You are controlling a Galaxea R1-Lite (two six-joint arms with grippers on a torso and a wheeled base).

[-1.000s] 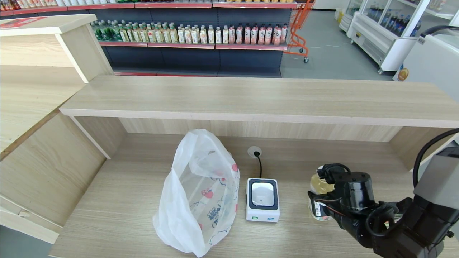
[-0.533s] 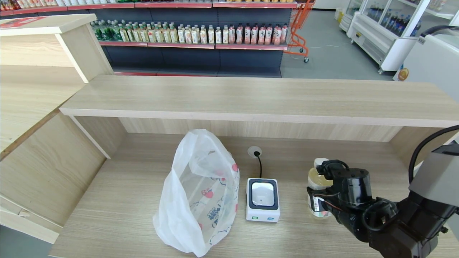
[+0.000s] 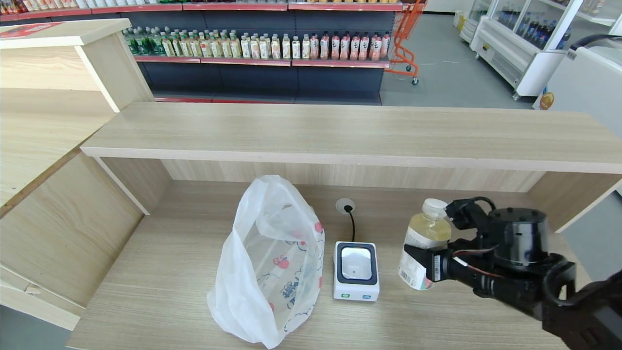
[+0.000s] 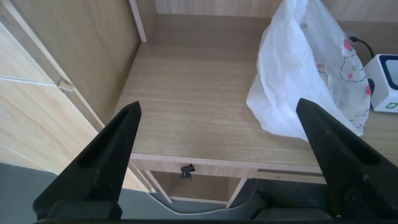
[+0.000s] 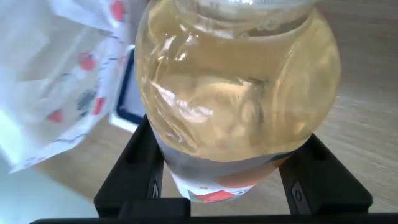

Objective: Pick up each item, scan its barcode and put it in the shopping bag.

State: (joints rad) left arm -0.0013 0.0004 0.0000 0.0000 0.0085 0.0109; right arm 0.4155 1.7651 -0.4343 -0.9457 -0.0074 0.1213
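we hold the bottle (image 3: pixel 425 231) beside the scanner (image 3: pixel 356 270)
our right end effector (image 3: pixel 422 262) clamps the tilted bottle at the scanner's 3 o'clock; the shopping bag (image 3: pixel 272 262) stands at its 9 o'clock; our left end effector (image 4: pixel 217 109) gapes wide.

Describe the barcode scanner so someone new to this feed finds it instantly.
On the lower wooden counter, look between the white shopping bag and the bottle. The scanner is the small white box there, set apart by its dark-framed glass window and black cable.
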